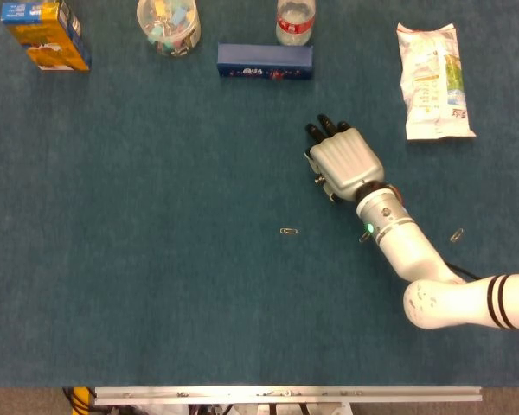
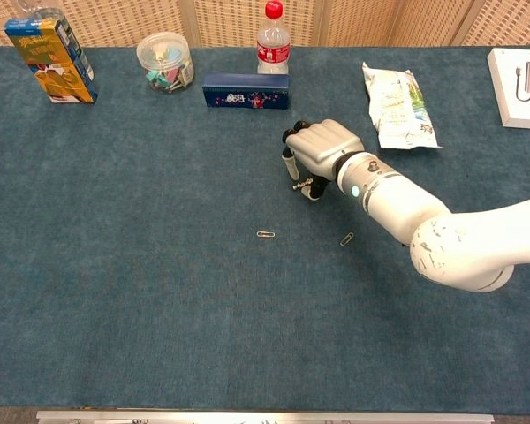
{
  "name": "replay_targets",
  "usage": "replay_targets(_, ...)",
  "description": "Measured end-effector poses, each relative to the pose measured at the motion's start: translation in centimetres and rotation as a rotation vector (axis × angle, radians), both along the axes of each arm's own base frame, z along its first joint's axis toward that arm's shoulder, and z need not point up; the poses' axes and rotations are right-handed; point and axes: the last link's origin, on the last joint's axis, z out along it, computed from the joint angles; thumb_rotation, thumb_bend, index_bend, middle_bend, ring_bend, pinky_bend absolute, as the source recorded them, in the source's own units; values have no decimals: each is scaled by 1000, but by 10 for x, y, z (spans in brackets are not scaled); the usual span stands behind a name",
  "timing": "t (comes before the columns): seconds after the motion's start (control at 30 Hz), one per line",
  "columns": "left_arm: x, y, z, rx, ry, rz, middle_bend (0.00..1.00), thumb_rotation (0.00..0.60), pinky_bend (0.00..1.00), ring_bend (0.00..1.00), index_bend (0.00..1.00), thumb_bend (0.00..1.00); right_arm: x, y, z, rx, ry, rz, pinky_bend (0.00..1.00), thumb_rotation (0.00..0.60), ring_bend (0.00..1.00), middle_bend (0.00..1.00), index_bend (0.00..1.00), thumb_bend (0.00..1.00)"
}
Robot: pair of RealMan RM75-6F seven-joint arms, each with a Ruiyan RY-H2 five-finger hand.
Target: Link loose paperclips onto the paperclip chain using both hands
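Head view: straight down on blue counter (image 1: pixel 138 285), fairly high. Chest view: lower, angled forward toward the back wall. Both share counter and right hand (image 1: pixel 346 162).

No wording here can be made out. The blue and yellow carton (image 2: pixel 50 58) at the far left corner of the desk (image 2: pixel 124 283) carries print too small to read. The long dark blue box (image 2: pixel 246 90) has a coloured design along its side, unreadable. The red label on the bottle (image 2: pixel 273 46) and the printing on the white snack packet (image 2: pixel 397 106) are blurred as well.
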Motion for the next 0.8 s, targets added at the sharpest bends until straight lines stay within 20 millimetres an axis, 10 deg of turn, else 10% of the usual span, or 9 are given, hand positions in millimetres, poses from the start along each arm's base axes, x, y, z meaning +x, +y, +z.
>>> replay_targets(0.8,-5,-3,-1,-1,-7,11,102,600,12,49,351,272,0,-3,-9,5,18,-5,213,600,50,136,513,285)
